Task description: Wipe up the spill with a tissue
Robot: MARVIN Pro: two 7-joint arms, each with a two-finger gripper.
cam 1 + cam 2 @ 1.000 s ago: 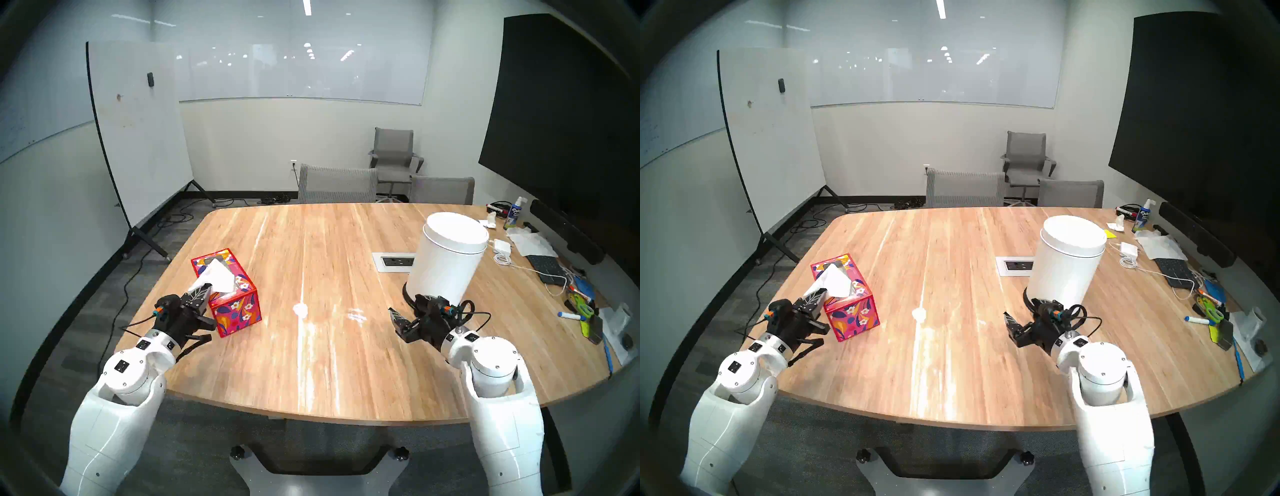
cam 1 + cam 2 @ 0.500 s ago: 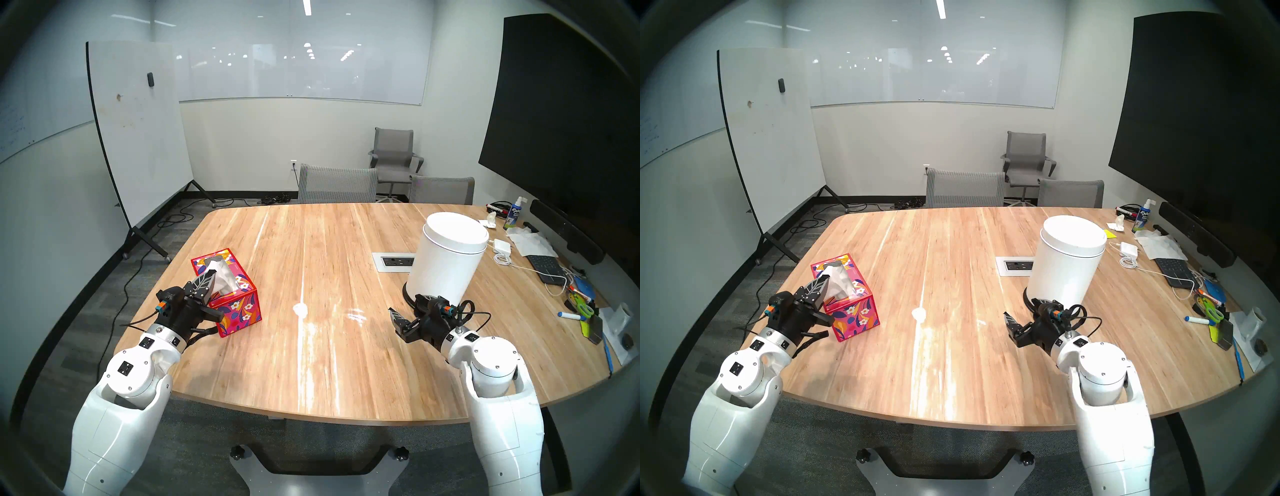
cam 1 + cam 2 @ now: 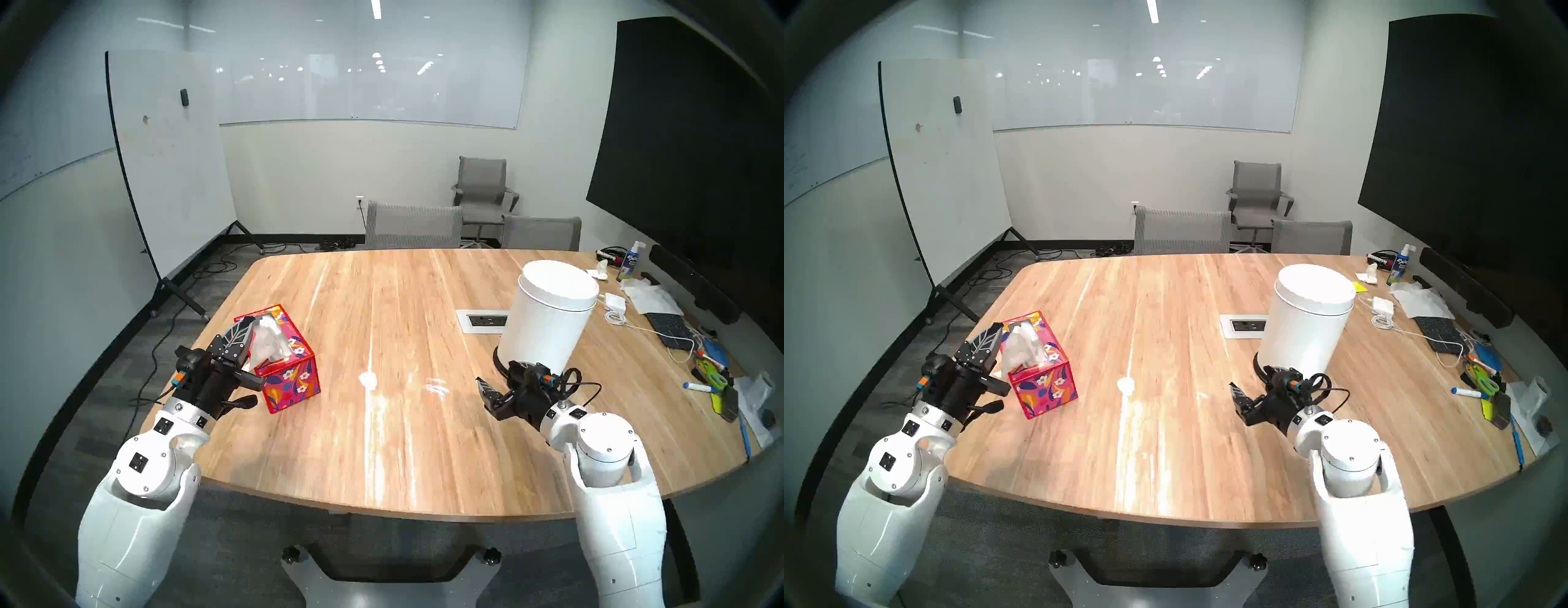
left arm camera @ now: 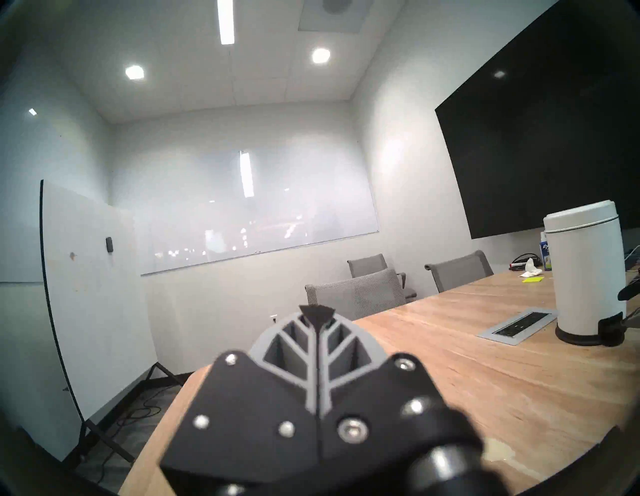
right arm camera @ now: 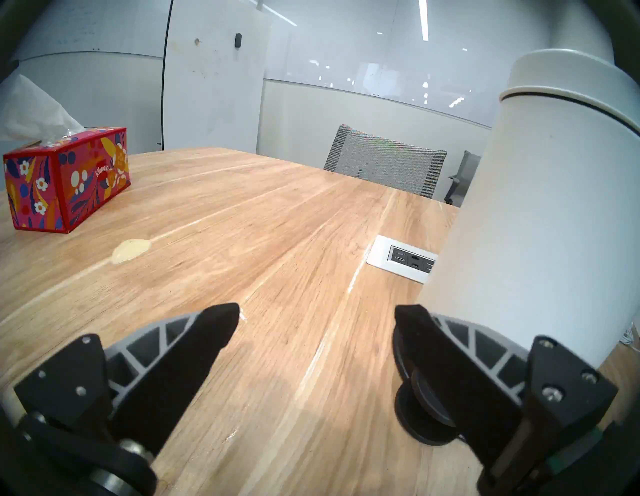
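Wood-grain counter (image 3: 424, 297), satin sheen. Thin crinkled paper tissue (image 3: 271, 344) rises from a glossy printed cardboard box (image 3: 292, 382). The bin (image 3: 547, 322) looks smooth matt white.

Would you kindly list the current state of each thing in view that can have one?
left gripper: shut, pinching the tissue
tissue: partly out of the tissue box, crumpled
tissue box: upright on the table
spill: unwiped
right gripper: open, empty
bin: lid closed
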